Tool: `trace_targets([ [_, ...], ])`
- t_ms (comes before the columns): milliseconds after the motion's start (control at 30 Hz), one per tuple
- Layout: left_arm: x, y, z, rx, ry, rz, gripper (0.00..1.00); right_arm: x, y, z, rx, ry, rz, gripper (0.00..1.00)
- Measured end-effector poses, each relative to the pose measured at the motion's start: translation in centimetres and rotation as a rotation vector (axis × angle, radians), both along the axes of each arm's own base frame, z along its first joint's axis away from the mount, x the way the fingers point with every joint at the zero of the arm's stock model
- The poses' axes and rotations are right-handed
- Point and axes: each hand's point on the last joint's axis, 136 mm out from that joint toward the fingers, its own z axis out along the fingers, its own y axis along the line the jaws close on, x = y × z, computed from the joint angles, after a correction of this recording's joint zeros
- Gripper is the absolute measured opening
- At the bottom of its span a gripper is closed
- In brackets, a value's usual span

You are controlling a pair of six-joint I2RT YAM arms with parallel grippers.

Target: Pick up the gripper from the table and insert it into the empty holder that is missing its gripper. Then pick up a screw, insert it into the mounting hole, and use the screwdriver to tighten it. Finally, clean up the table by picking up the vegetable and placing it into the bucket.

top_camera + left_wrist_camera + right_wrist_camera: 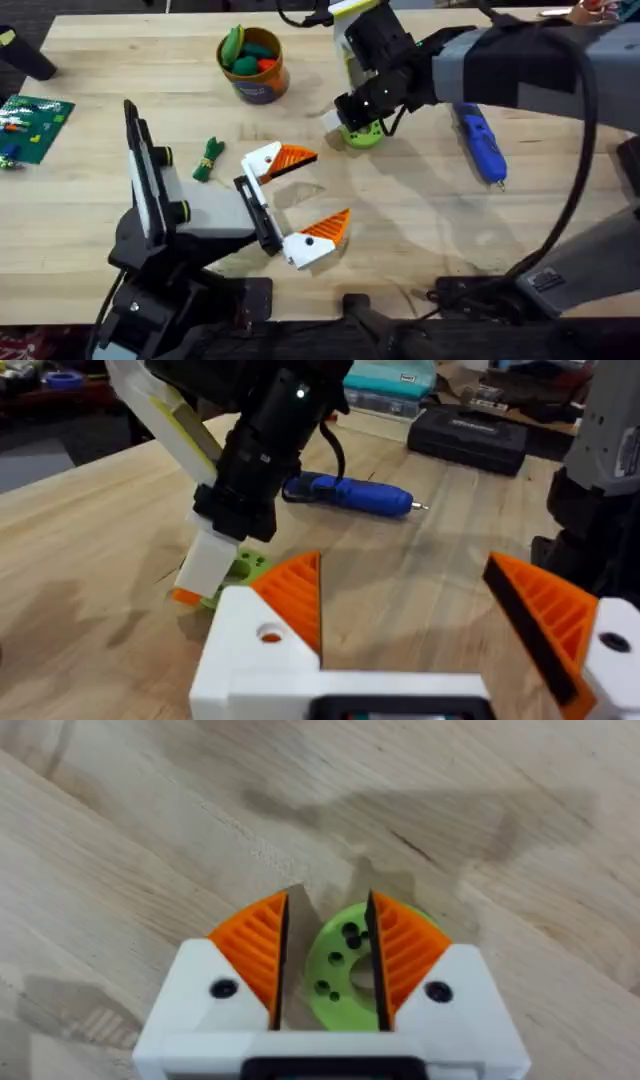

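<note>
Risk 1: your right gripper (328, 970) is down on a small green disc (338, 965) with dark holes, which is not the flat orange finger the task asks for. If the disc is a screw tray, a closing pinch could skid it across the table (420, 230) or tip it, because the disc sits partly under the right pad with only a narrow hold. Risk 2: the right arm stands just beside the screwdriver (482, 143), so a sideways swing could roll it away.

Right gripper state: narrowly open, the right orange ribbed pad over the disc, the left one beside it. I judge 1 pad touching its rim, the other close — you cannot call it a firm grip yet.

Left gripper (305, 195): spread wide, holding nothing, hovering well above bare wood near the table's middle.

Task things: the vegetable (209, 159) lies on the table just behind the left gripper, well apart from the bucket (254, 64), which stands at the far side with green and orange toys heaped in it. Screwdriver flat on the table, tip toward you. No loose orange finger identified — treat that step as unconfirmed.
</note>
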Motion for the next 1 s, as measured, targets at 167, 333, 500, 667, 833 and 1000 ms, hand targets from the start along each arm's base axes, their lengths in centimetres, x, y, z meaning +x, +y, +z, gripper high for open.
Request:
trace_targets([
  [167,0.00,0.00,0.00,0.000,0.000,0.000,0.984,-0.19,-0.05,-0.04,-0.013,0.004,0.001,0.431],
  [333,0.00,0.00,0.00,0.000,0.000,0.000,0.984,-0.49,0.14,-0.07,-0.031,0.001,0.011,0.428],
  [500,-0.01,-0.01,0.00,0.000,0.000,0.000,0.984,-0.63,0.27,-0.08,-0.039,-0.001,0.018,0.428],
  [667,0.00,0.00,0.00,0.000,0.000,0.000,0.984,-0.48,0.02,-0.09,-0.054,-0.010,0.009,0.428],
  [833,-0.01,-0.01,-0.01,0.000,0.000,0.000,0.984,-0.45,-0.14,-0.12,-0.072,-0.019,0.005,0.428],
  [1000,0.00,0.00,0.00,0.000,0.000,0.000,0.984,-0.43,-0.29,-0.15,-0.079,-0.020,0.001,0.428],
])
